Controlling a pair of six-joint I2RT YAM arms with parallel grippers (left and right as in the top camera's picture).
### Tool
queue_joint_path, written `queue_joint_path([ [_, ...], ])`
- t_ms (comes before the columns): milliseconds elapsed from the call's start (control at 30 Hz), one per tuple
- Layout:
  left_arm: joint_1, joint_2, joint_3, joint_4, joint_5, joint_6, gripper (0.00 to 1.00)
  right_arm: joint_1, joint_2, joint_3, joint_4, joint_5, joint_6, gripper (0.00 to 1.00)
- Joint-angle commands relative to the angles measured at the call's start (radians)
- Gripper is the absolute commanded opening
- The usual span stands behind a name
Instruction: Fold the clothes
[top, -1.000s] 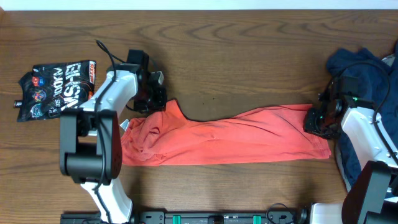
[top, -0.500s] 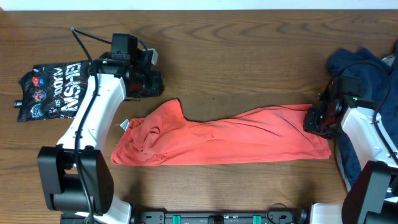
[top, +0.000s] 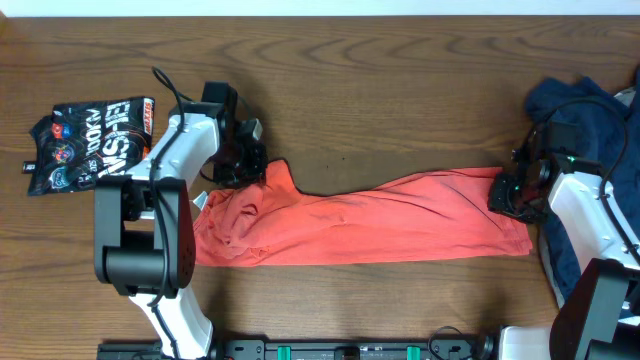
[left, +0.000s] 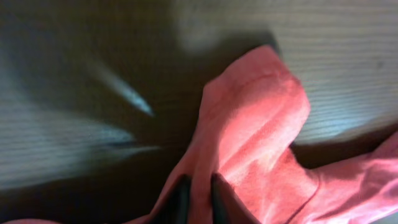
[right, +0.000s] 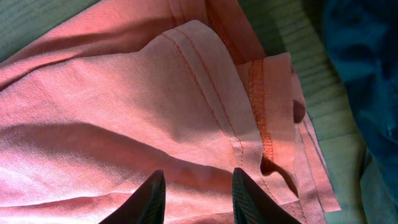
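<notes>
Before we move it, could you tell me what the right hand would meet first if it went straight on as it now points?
The orange shirt, lying just beyond the right hand; depth is hard to judge.

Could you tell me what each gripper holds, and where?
Left gripper pinches the T-shirt by a fold at its left end; right gripper, open over the hem, holds nothing.
</notes>
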Motion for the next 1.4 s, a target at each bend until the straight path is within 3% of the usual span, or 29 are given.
queue_joint_path([
  [0,0.004,-0.013,0.007,-0.002,0.015,0.009,0.06,-0.002,0.005,-0.001,0.000,-0.007,-0.008,0.34],
  [467,0.007,-0.248,0.055,0.051,0.015,0.009,0.06,-0.003,0.005,-0.001,0.003,0.000,-0.008,0.35],
  [700,0.008,-0.253,0.054,-0.003,0.015,0.009,0.06,-0.002,0.005,-0.001,0.011,-0.074,-0.056,0.37],
  [933,0.008,-0.252,0.054,-0.115,0.014,0.010,0.06,0.014,0.005,-0.001,0.072,-0.151,-0.094,0.47],
  [1367,0.008,-0.252,0.054,-0.192,-0.013,0.009,0.06,0.051,0.013,-0.001,0.151,-0.025,-0.105,0.52],
])
